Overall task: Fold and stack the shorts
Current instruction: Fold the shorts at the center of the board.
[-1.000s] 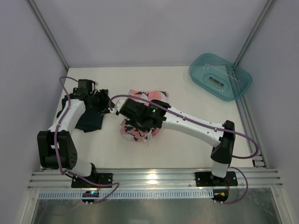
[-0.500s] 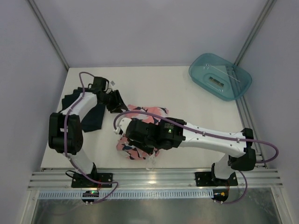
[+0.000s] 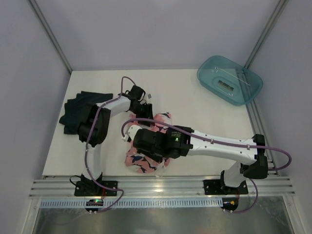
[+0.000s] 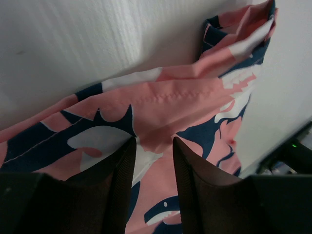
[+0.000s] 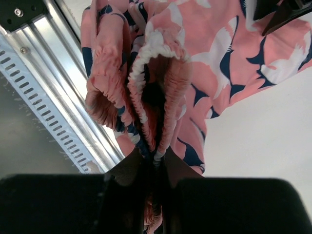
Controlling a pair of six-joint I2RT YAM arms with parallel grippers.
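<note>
Right, both arms are on the pink printed shorts [image 3: 140, 164], which sit mid-bench, bunched up and nearer the near edge than the far one. The right tool [image 5: 153, 156] has its fingers pressed together on the gathered elastic waistband [image 5: 156, 53]. The cloth is ruched into thick folds there and spills away from the grip. The left tool [image 4: 153, 146] is over at the far end of the same pair, fingers [image 4: 119, 170] parted with a narrow gap. It's right down at the printed fabric, with nothing clamped that I can see.

The dark shorts [image 3: 78, 111] are lying folded flat by the left edge of the bench [image 3: 195, 97], well apart from either tool. The teal plastic tub [image 3: 229, 80] is off in the far right corner, out of the way.

This fabric looks thin, light and floppy. It'll crumple and slide instead of holding a crease, so I reckon it wants stretching flat between two grips before any fold. The waistband is the sound place to hold, thick and grippy. For the other grip I'd go for a seam or a hem edge, since a pinch in the middle would likely just pull up a tent of cloth. No neat fold in the printed pair yet.
</note>
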